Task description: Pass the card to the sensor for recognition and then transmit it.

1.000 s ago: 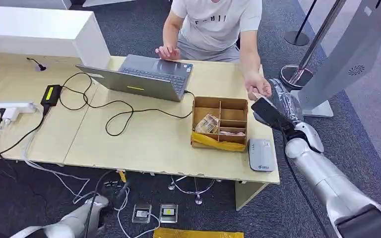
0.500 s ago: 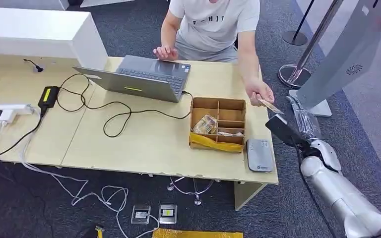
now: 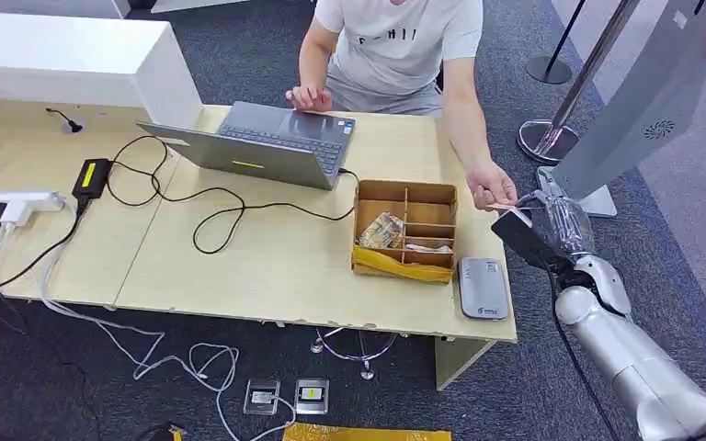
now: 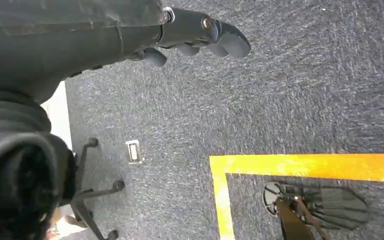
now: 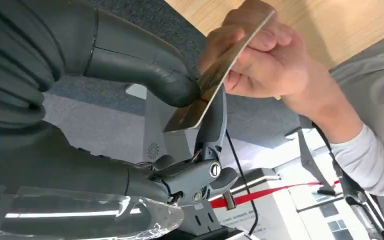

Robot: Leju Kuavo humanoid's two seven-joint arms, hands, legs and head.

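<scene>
The card (image 5: 215,75) is seen pinched between the thumb (image 5: 145,65) and a dark finger (image 5: 214,125) of the right hand (image 5: 180,145), while its far end is gripped by a person's hand (image 5: 257,57). Both holds are plainly shown in the right wrist view: the thumb is pressed on one face of the card and the finger is laid along the other, with the remaining fingers curled low by the palm. From the head view, the right hand (image 3: 552,234) is raised just off the table's (image 3: 267,266) right edge, beside the person's hand (image 3: 490,191), and the card (image 3: 507,213) appears there as a small pale strip between the two. The grey sensor (image 3: 483,288) lies flat on the table's near right corner, just beside a wooden box (image 3: 406,230) with compartments; the card is held above and beyond it, not touching it. An open laptop (image 3: 267,145) is set farther back, its cable trailing across the tabletop. The left hand (image 4: 200,32) is shown in the left wrist view hanging over grey carpet (image 4: 280,90), its fingers loosely curled and apart, with nothing in them. A yellow floor line (image 4: 305,167) is crossed below it.
</scene>
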